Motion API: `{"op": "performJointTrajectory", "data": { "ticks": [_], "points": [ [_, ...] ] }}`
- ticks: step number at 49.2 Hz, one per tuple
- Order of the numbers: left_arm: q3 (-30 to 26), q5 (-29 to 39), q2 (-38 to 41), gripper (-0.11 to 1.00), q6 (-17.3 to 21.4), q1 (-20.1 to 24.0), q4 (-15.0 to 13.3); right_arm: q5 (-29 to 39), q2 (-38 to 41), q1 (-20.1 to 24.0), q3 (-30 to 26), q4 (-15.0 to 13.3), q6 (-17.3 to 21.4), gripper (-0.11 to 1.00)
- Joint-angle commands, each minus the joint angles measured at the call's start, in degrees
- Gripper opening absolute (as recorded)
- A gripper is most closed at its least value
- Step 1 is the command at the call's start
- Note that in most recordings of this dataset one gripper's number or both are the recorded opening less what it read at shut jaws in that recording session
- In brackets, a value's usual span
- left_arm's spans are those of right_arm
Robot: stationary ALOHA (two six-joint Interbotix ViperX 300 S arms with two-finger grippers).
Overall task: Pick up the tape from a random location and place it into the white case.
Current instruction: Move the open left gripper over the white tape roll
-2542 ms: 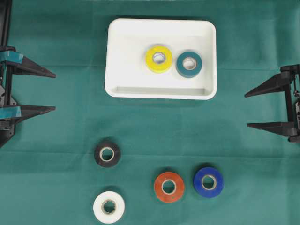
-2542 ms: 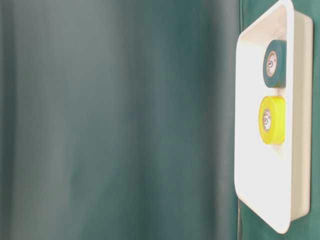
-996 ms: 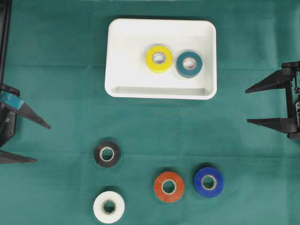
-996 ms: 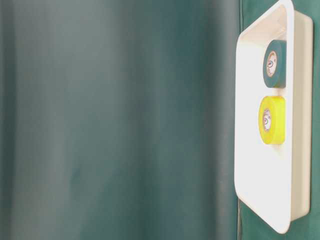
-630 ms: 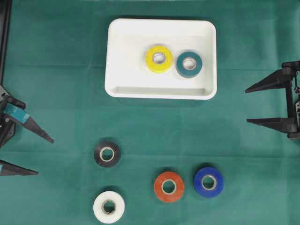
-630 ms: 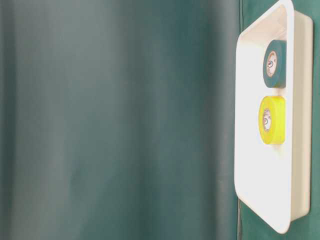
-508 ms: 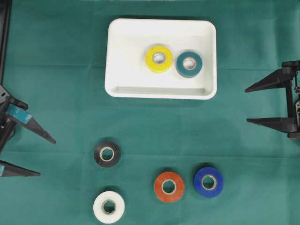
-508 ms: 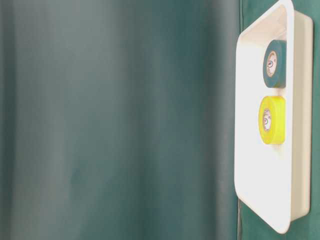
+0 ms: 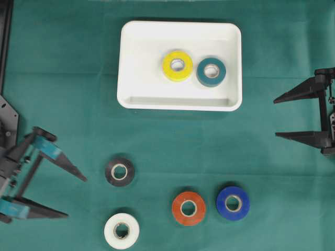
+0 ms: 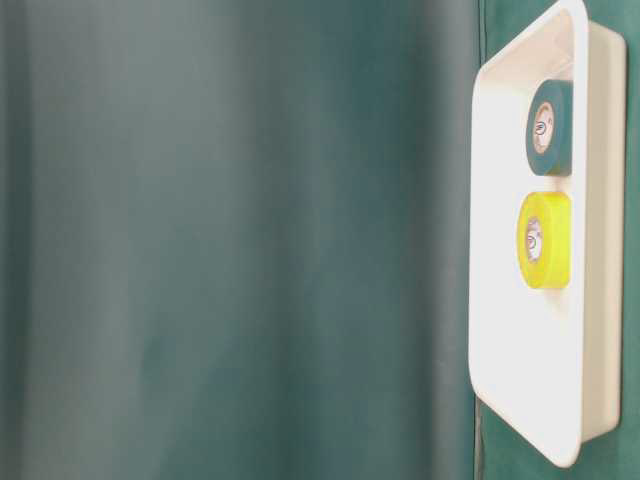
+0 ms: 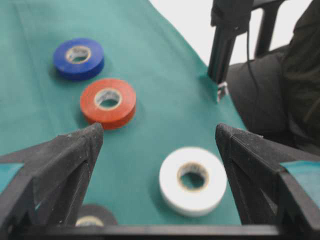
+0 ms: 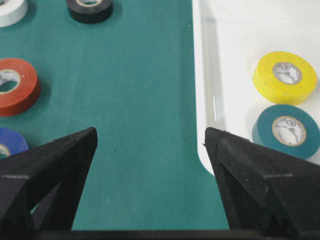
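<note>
The white case [image 9: 136, 52] sits at the back middle and holds a yellow roll [image 9: 177, 65] and a teal roll [image 9: 211, 71]. On the green cloth in front lie a black roll [image 9: 119, 171], a white roll [image 9: 121, 230], a red roll [image 9: 188, 208] and a blue roll [image 9: 233, 203]. My left gripper [image 9: 76, 196] is open and empty, left of the black and white rolls. In the left wrist view the white roll [image 11: 193, 180] lies between its jaws, further ahead. My right gripper [image 9: 275, 119] is open and empty at the right edge, beside the case [image 12: 235, 40].
A black upright post [image 11: 227, 40] stands at the cloth's edge beyond the white roll, with dark clothing [image 11: 300, 75] behind it. The left arm's base frame [image 9: 5, 42] runs along the left edge. The table-level view shows the case [image 10: 500, 250] with both rolls.
My left gripper has moved toward the front and to the right, turning toward the black and white rolls. My right gripper and all rolls have not moved.
</note>
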Motion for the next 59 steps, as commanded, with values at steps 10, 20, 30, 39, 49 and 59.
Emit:
{"op": "performJointTrajectory", "data": {
  "ticks": [10,20,30,39,49,59],
  "points": [
    [-9.2,-0.4,9.7,0.94,0.4,-0.7,0.2,-0.3,0.5,0.0,-1.5,0.1,0.1,0.87],
    [-12.1,0.2,13.4,0.94,0.5,-0.6,0.2,-0.3,0.5,0.0,-1.5,0.1,0.1,0.87],
    [-14.1,4.4,15.0,0.94,0.3,0.2,0.1,-0.3,0.5,0.0,-1.6,0.1,0.1,0.87],
    [-19.1,14.4,17.1,0.94,0.3,1.1,0.2,-0.3,0.5,0.0,-1.6,0.1,0.1,0.87],
    [-25.8,25.8,21.0,0.94,0.3,1.1,0.2,0.4,0.5,0.0,-1.6,0.1,0.0,0.87],
    [-32.8,37.6,25.8,0.94,0.3,1.1,0.5,0.7,0.3,0.1,-1.7,0.1,0.0,0.87]
  ]
}}
